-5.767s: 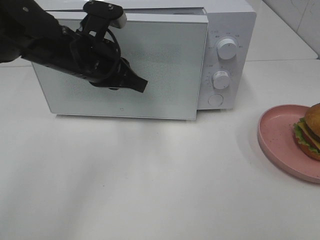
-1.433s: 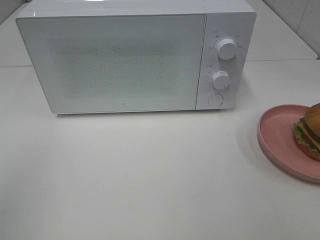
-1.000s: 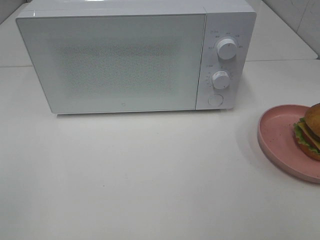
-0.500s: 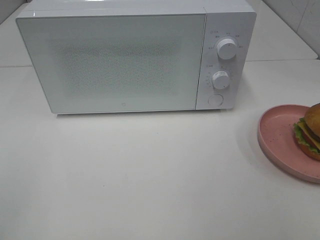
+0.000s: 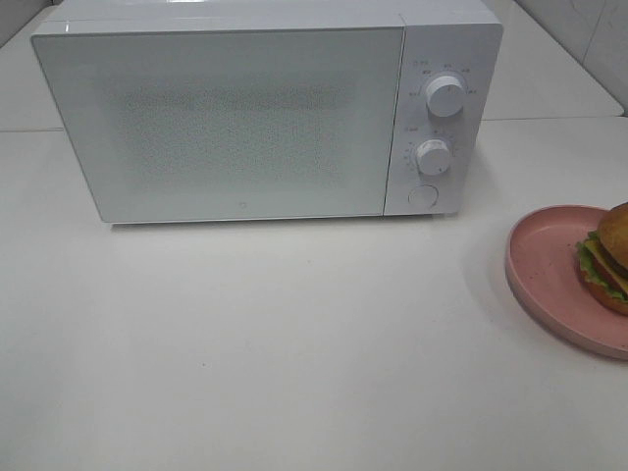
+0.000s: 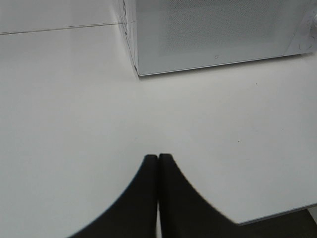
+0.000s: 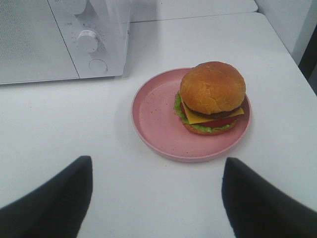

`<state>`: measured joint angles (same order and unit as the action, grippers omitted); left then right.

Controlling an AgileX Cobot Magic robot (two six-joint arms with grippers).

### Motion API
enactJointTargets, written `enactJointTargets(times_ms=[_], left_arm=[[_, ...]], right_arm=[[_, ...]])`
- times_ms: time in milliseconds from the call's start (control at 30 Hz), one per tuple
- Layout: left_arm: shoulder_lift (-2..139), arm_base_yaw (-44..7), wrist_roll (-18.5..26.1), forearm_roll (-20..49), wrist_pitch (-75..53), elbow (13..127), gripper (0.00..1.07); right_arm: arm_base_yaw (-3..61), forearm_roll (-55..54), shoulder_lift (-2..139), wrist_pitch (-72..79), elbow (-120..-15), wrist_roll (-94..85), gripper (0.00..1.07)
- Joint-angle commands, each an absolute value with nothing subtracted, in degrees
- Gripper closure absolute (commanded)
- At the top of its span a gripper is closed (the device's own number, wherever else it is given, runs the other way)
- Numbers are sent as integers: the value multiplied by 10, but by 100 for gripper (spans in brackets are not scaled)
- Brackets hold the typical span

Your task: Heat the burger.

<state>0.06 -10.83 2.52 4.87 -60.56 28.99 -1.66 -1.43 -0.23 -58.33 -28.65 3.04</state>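
The burger [image 7: 212,96] with golden bun, cheese, lettuce and tomato sits on a round pink plate [image 7: 153,116]; both show at the right edge of the high view, burger [image 5: 610,257] on plate [image 5: 545,265]. The white microwave [image 5: 235,118] stands at the back with its door closed. My right gripper [image 7: 157,198] is open, its dark fingers [image 7: 54,203] wide apart, in front of the plate and apart from it. My left gripper [image 6: 158,163] is shut and empty over the bare table near the microwave's front left corner [image 6: 138,73]. Neither arm shows in the high view.
The microwave has two round knobs [image 5: 446,96] and a round button [image 5: 423,195] on its right panel. The white table [image 5: 294,334] spreads in front. A table edge shows in the left wrist view [image 6: 277,214].
The left arm that was in front of the microwave door 5.8 s ago has left the high view, and the door now sits flush shut. Nothing on the table has moved in the last second.
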Motion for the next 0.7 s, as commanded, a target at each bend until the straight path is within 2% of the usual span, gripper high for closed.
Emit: enactJointTargets(times_ms=[33, 167, 267, 700], left_arm=[[-2, -96, 27, 50, -596, 289, 106], [-3, -40, 27, 50, -596, 289, 106], [-3, -19, 27, 50, -596, 289, 106], [-18, -15, 27, 48, -596, 289, 106]], right_arm=[[-19, -15, -18, -574, -285, 31, 39], [-19, -15, -18, -574, -285, 31, 39], [-19, -15, -18, -574, -285, 31, 39], [-19, -15, -18, -574, -285, 31, 39]])
